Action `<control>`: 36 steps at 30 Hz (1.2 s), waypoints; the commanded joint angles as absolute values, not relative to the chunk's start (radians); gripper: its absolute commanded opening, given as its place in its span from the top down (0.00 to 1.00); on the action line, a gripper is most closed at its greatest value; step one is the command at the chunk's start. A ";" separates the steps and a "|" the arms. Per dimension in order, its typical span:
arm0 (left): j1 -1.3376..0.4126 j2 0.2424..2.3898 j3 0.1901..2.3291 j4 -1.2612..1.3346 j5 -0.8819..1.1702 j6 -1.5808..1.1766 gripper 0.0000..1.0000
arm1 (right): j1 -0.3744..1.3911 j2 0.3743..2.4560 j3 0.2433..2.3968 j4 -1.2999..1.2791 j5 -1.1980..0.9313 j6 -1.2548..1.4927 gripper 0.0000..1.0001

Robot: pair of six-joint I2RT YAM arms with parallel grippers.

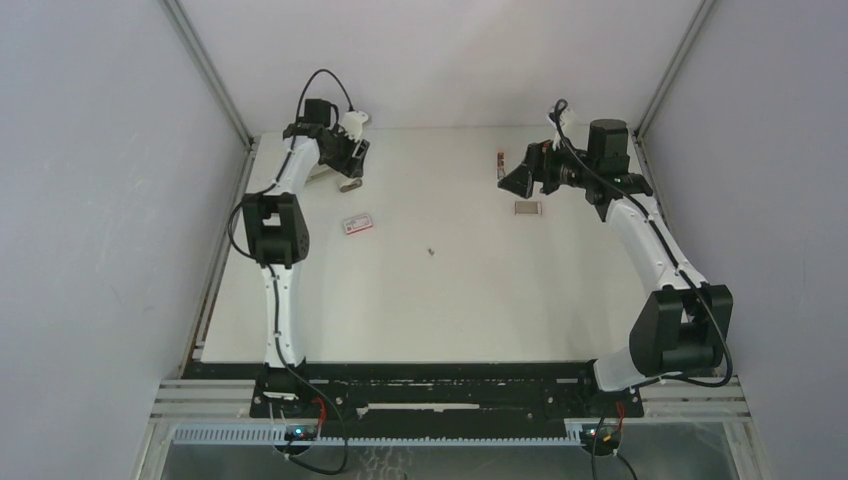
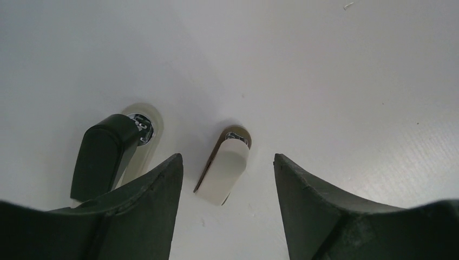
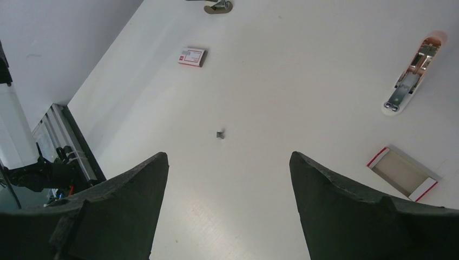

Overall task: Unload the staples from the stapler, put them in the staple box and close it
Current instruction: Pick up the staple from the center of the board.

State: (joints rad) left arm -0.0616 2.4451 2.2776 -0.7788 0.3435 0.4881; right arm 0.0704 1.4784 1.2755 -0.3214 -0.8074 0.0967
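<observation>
A white stapler [image 2: 223, 172] lies on the table between the fingers of my left gripper [image 2: 227, 157], which is open with a gap on both sides of it. In the top view this gripper [image 1: 350, 172] sits at the far left over that stapler [image 1: 347, 184]. A black-topped stapler [image 2: 103, 157] lies just left of it. Another stapler [image 3: 411, 76], pink and swung open with its metal channel showing, lies at the far right beside my right gripper [image 1: 512, 178]. My right gripper [image 3: 228, 155] is open and empty above the table. A tiny grey clump of staples [image 3: 220, 134] lies mid-table.
A pink-and-white box [image 3: 192, 56] lies left of centre. An open cardboard tray with red edges [image 3: 403, 173] sits near the open stapler. Grey walls close in the table [image 1: 450, 300] on the left, back and right.
</observation>
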 commanded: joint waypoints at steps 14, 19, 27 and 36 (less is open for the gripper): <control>-0.076 2.473 2.320 -0.823 0.301 0.473 0.37 | 0.073 1.417 1.274 -0.256 -0.856 0.135 0.18; -0.077 2.477 2.318 -0.831 0.302 0.479 0.45 | 0.073 1.408 1.265 -0.241 -0.860 0.144 0.18; -0.078 2.470 2.311 -0.825 0.322 0.467 0.61 | 0.077 1.411 1.263 -0.239 -0.862 0.149 0.18; -0.078 2.438 2.282 -0.788 0.355 0.433 0.83 | 0.085 1.414 1.264 -0.241 -0.857 0.147 0.18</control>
